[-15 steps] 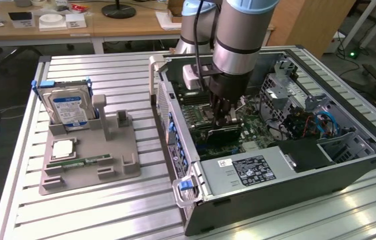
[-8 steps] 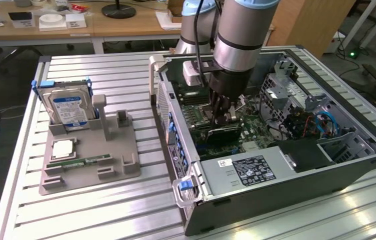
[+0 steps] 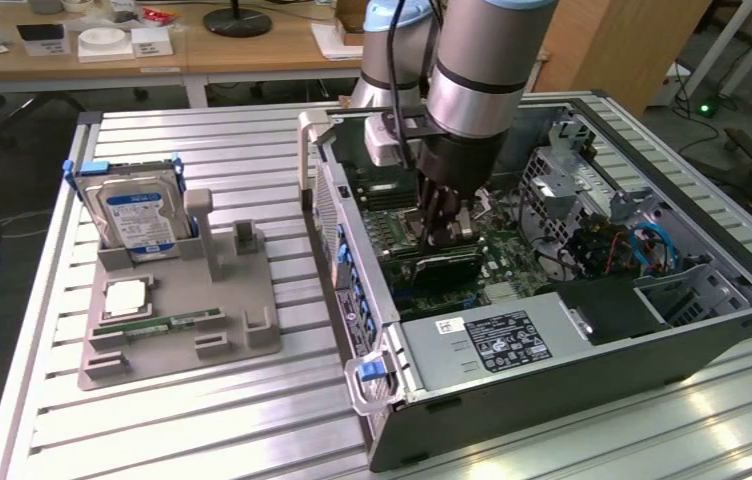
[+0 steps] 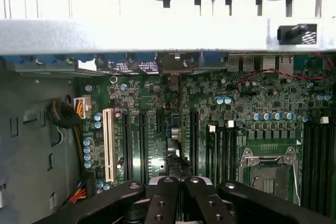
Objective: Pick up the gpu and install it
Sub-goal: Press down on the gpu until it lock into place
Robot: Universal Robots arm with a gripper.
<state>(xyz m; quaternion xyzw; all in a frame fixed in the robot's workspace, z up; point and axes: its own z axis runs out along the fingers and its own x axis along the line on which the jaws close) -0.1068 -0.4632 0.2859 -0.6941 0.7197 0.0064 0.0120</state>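
One end effector presses gpu amid cables.

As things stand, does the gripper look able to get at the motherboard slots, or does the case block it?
Probably yes: the computer case lies open-sided, and the gripper is inside it, above the motherboard, with the gpu under its fingers.

The exterior view looks down at an angle from high up and some way off, taking in the ribbed aluminium table, the grey plastic parts holder and the open black computer case. The wrist view sits close above the green motherboard, facing down past the black gripper. Both views share the motherboard inside the case.
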